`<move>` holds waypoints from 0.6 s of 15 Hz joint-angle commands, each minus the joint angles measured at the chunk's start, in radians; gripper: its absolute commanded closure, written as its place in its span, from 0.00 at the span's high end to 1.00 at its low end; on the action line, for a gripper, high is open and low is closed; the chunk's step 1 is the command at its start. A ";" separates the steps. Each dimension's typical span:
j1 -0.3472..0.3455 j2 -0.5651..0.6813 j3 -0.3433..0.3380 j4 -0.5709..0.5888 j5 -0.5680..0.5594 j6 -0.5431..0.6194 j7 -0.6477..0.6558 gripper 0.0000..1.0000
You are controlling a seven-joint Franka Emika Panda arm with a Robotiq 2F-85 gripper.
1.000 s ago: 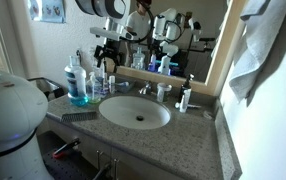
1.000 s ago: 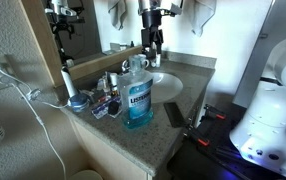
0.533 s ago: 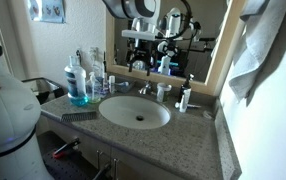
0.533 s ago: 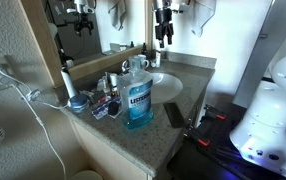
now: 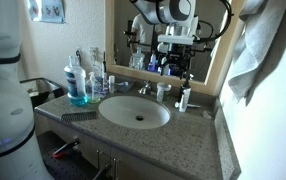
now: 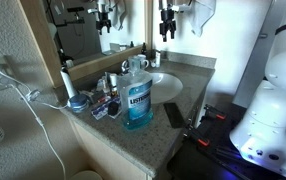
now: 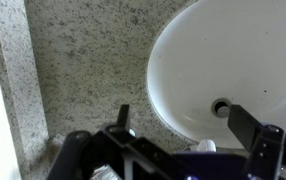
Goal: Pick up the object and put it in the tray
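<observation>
The object, a small slim white bottle with a dark top point(image 5: 184, 97), stands on the granite counter to the right of the faucet point(image 5: 145, 88). My gripper point(image 5: 180, 62) hangs high above it, in front of the mirror, and also shows in an exterior view point(image 6: 166, 30). In the wrist view the gripper point(image 7: 183, 125) is open and empty, looking down on the white sink basin point(image 7: 233, 60) and counter point(image 7: 73, 70). A dark tray-like thing point(image 5: 49, 90) sits at the left end of the counter. I cannot make out the object in the wrist view.
A tall blue-liquid bottle point(image 5: 78, 85) point(image 6: 136, 100) stands left of the sink with several small toiletries beside it. A small white jar point(image 5: 163, 92) is by the faucet. A dark comb point(image 5: 79, 116) lies at the counter's front. A towel point(image 5: 263, 50) hangs at the right wall.
The arm has swung along the mirror from above the left side of the sink to above the small bottle, staying about level. The gripper stays open. Nothing on the counter has moved.
</observation>
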 commanded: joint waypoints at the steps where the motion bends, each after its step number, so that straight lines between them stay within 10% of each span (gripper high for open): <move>1: -0.013 0.100 0.024 0.116 0.021 -0.003 0.066 1.00; 9: -0.045 0.228 0.026 0.229 0.046 0.015 0.187 1.00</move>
